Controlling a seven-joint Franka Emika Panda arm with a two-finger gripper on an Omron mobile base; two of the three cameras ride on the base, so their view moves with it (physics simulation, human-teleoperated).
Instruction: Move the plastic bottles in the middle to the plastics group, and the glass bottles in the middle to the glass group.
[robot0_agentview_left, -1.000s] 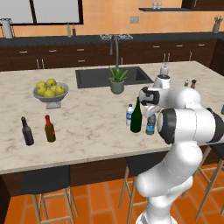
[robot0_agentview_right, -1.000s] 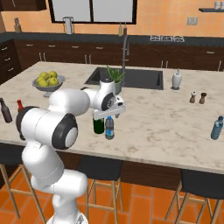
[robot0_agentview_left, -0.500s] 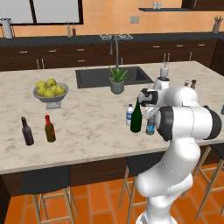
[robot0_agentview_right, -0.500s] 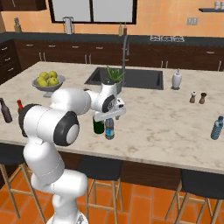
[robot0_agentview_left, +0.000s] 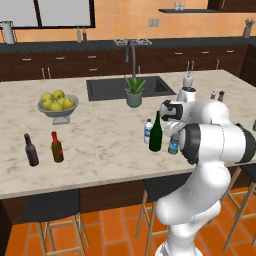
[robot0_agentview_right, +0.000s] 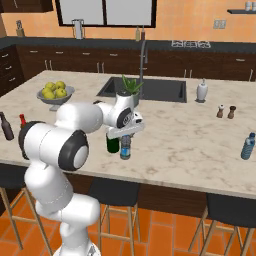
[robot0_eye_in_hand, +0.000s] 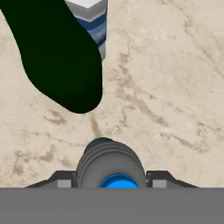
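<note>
The tall dark green glass bottle (robot0_agentview_left: 155, 135) stands mid-counter, with the white-capped plastic bottle (robot0_agentview_left: 148, 131) just behind it. The bluer plastic bottle (robot0_agentview_left: 173, 146) stands to its right. My gripper (robot0_eye_in_hand: 113, 183) points straight down over that bluer bottle (robot0_eye_in_hand: 111, 166), open, with a fingertip (robot0_eye_in_hand: 65, 181) on each side of its top and a small gap to each. In the right base view the hand (robot0_agentview_right: 126, 134) sits on top of this bottle (robot0_agentview_right: 125, 148). The glass group, a blackish bottle (robot0_agentview_left: 31, 150) and a red-capped brown one (robot0_agentview_left: 57, 147), stands far left.
A lone blue plastic bottle (robot0_agentview_right: 248, 146) stands near the counter's right end. A bowl of yellow fruit (robot0_agentview_left: 56, 105), a potted plant (robot0_agentview_left: 133, 92), the sink (robot0_agentview_left: 102, 89), a soap dispenser (robot0_agentview_right: 201, 91) and two shakers (robot0_agentview_right: 225, 111) lie further back. Stools stand under the front edge.
The hand has sunk a little lower over the bluer bottle. The bottles have not moved.
</note>
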